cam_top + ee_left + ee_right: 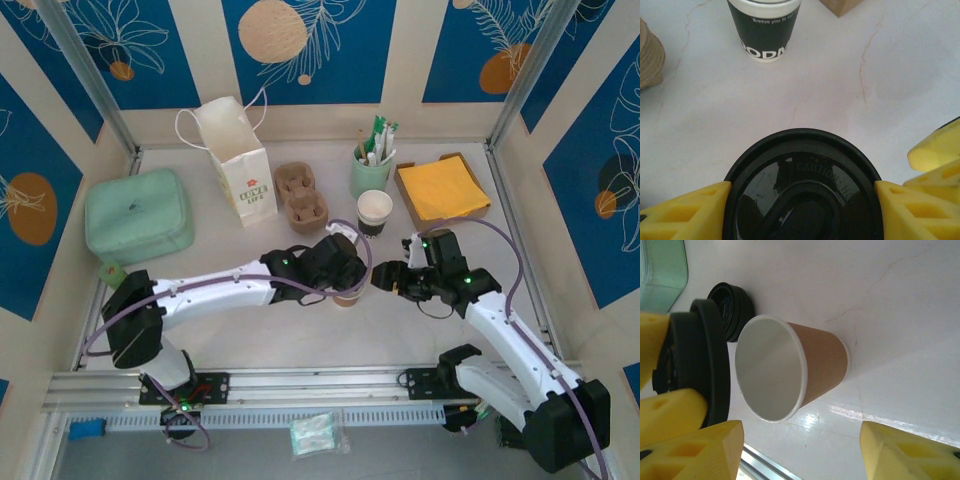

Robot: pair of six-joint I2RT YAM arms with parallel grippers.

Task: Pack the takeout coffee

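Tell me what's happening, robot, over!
Left gripper shut on black lid. Right gripper open, facing brown cup. Takeout coffee untouched, lidless, on table. Brown cup sits in front of it.

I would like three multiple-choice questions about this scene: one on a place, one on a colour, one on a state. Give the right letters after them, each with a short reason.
1. Where does the white paper bag stand?
A) at the near edge, by the arm bases
B) at the back of the table, left of the pulp cup carrier
C) between the two grippers

2. What colour is the outside of the open cup in front of the right gripper?
A) brown
B) red
C) blue

3. What is the left gripper doing?
A) hanging open and empty
B) clamped on a black lid
C) gripping the paper bag

Answers:
1 B: the bag stands beside the carrier, near the back wall.
2 A: its wall is brown, its inside white.
3 B: both yellow fingers press the lid's edge.
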